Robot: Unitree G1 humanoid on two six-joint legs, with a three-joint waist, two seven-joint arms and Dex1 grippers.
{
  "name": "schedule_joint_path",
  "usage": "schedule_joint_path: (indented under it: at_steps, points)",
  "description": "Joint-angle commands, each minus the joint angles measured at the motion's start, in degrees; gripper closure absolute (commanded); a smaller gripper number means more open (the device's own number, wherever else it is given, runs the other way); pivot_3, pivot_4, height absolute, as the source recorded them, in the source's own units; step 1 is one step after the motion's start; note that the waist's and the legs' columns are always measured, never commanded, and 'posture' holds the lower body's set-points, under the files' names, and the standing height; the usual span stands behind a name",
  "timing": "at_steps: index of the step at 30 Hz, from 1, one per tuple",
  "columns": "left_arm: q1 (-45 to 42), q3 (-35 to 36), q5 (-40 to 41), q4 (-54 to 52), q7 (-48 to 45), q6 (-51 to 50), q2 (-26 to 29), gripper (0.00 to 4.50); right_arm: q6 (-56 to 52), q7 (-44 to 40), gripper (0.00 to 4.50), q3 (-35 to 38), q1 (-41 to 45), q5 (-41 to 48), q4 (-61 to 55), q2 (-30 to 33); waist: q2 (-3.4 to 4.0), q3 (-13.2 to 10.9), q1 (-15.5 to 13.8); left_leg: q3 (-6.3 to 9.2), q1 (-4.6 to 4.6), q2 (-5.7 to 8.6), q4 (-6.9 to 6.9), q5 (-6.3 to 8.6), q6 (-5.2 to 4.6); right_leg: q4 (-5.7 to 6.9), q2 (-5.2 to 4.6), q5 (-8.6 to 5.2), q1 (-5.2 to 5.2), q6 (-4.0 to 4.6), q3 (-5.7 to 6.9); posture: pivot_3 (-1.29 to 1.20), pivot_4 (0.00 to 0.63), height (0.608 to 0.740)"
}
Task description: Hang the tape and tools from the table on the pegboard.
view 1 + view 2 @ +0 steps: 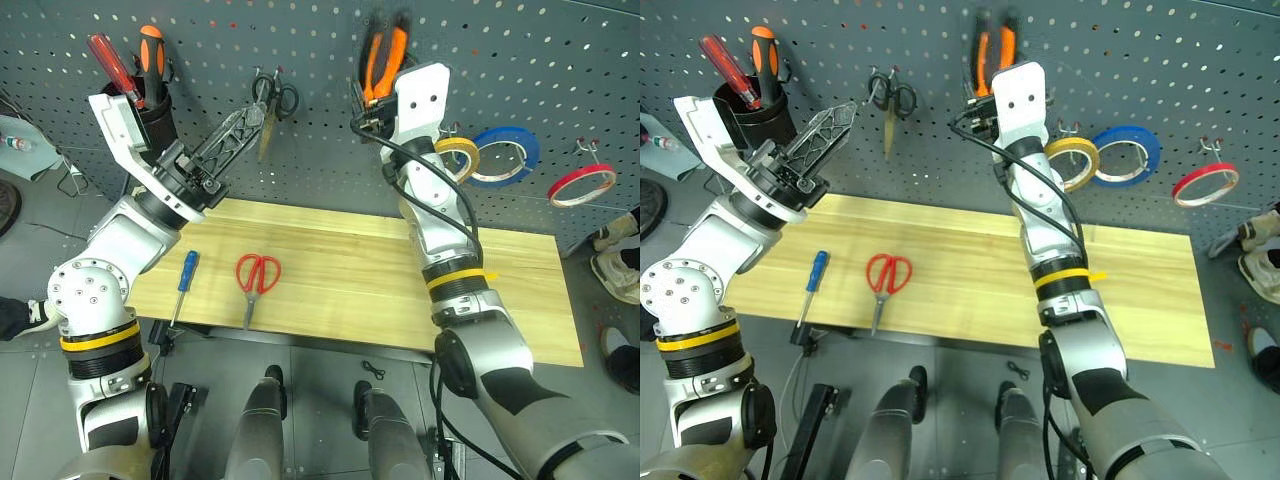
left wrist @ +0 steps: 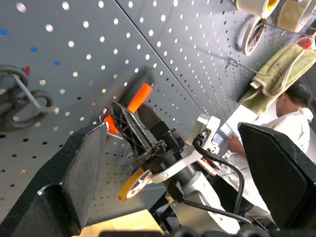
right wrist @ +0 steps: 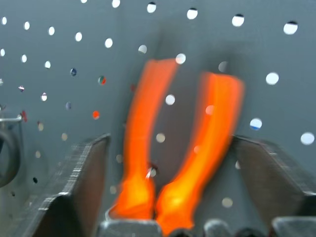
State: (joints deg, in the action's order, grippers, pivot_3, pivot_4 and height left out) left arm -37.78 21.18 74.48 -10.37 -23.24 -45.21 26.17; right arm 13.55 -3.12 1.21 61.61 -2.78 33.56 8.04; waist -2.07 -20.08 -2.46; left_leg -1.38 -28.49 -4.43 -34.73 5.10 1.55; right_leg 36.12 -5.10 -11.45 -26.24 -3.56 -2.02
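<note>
On the pegboard (image 1: 320, 100) hang the orange-and-black pliers (image 1: 384, 58) and, to their right, the yellow-tan tape (image 1: 458, 155). My right gripper (image 3: 170, 140) is open, its fingers on either side of the pliers' orange handles (image 3: 148, 128) with a gap on each side. My left gripper (image 1: 250, 118) is raised at the board next to the small black scissors (image 1: 275, 95). It is open with nothing between its fingers (image 2: 84, 168). The blue-handled screwdriver (image 1: 185, 275) and the red-handled scissors (image 1: 257, 275) lie on the table (image 1: 340, 260) at front left.
A black cup (image 1: 155, 115) with a red and an orange screwdriver hangs at the board's upper left. A blue roll (image 1: 505, 155) and a red roll (image 1: 582, 185) hang right of the tape. A person's shoes (image 1: 615, 265) are beyond the table's right end.
</note>
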Motion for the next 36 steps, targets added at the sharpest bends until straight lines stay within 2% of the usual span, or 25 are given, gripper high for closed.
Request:
schedule_joint_path:
  at_steps: [1, 3, 6, 12, 17, 20, 24, 30, 36]
  points:
    - [0.75, -0.14, 0.60, -2.30, -0.12, -0.04, 0.34, 0.00, -2.05, -2.25, 0.02, 0.72, -1.53, 1.59, -6.29, 1.43, 0.00, 0.00, -0.01, 0.00, 0.00, 0.00, 0.00, -0.01, -0.01, 0.00, 0.00, 0.00, 0.00, 0.00, 0.00, 0.15, 0.334, 0.740]
    - [2.08, -0.57, -0.14, -3.06, -0.08, -0.35, 0.81, 0.00, -4.09, -4.03, 0.02, 0.07, -3.20, 1.80, -9.00, 2.20, 0.00, 0.00, 0.00, 0.00, 0.00, 0.00, 0.01, -0.01, -0.01, -0.01, 0.00, 0.00, 0.01, 0.00, 0.00, 0.15, 0.334, 0.740]
    - [8.52, -2.21, -5.61, -5.91, 0.24, -0.08, 2.81, 0.00, -12.07, -11.51, 0.02, -0.71, -9.69, 5.25, -18.78, 5.28, 0.00, 0.00, 0.01, 0.01, 0.00, 0.00, 0.07, 0.00, -0.01, -0.03, -0.01, -0.01, 0.01, -0.01, 0.00, 0.13, 0.342, 0.740]
    - [23.22, -7.87, -18.50, -12.05, 4.78, -0.23, 6.49, 0.00, -35.04, -27.05, 0.02, -0.31, -20.47, 21.30, -42.10, 13.09, 0.07, -0.04, 0.05, -0.01, 0.03, -0.01, 0.28, 0.00, 0.00, -0.06, -0.02, -0.02, -0.06, 0.03, -0.01, 0.13, 0.355, 0.740]
    - [29.26, -11.37, -27.78, -13.71, 15.00, -0.76, 3.23, 0.00, -49.15, -37.12, 0.02, -1.75, -27.76, 32.16, -52.93, 20.48, 0.06, -0.05, -0.02, -0.07, 0.27, -0.12, 0.38, 0.08, 0.12, -0.06, 0.00, -0.27, 0.01, 0.43, -0.02, 0.11, 0.383, 0.740]
    - [30.09, -13.87, -34.22, -12.26, 19.62, -0.74, 1.24, 0.00, -50.55, -43.37, 0.02, -2.73, -31.77, 34.70, -53.81, 24.08, 0.07, -0.06, -0.12, -0.09, 0.28, -0.15, 0.36, 0.18, 0.29, -0.05, 0.01, -0.42, 0.02, 0.73, -0.02, 0.10, 0.391, 0.740]
    - [30.92, -16.68, -40.99, -9.86, 23.51, -1.89, -1.18, 0.00, -44.84, -50.75, 0.02, -5.63, -34.80, 31.69, -51.03, 27.46, 0.05, -0.13, -0.11, -0.12, 0.25, -0.13, 0.22, 0.01, 0.02, -0.06, 0.00, -0.42, 0.03, 0.72, -0.06, 0.09, 0.407, 0.740]
    - [31.58, -17.75, -46.07, -6.77, 23.54, -2.82, -2.78, 0.00, -42.95, -52.07, 0.02, -6.47, -33.66, 30.23, -49.48, 27.08, -0.01, -0.42, 0.19, -0.13, 0.29, -0.17, 0.24, 0.01, 0.01, 0.01, 0.04, -0.48, -0.03, 0.66, -0.06, 0.06, 0.426, 0.740]
    - [28.76, -19.00, -49.19, -0.97, 21.00, -1.59, -5.23, 0.00, -44.43, -51.53, 0.02, -6.66, -32.29, 31.09, -51.30, 26.16, 0.00, -0.64, 0.10, -0.13, 0.25, -0.16, 0.22, 0.02, 0.02, -0.03, 0.00, -0.66, -0.03, 0.37, -0.07, 0.05, 0.443, 0.740]
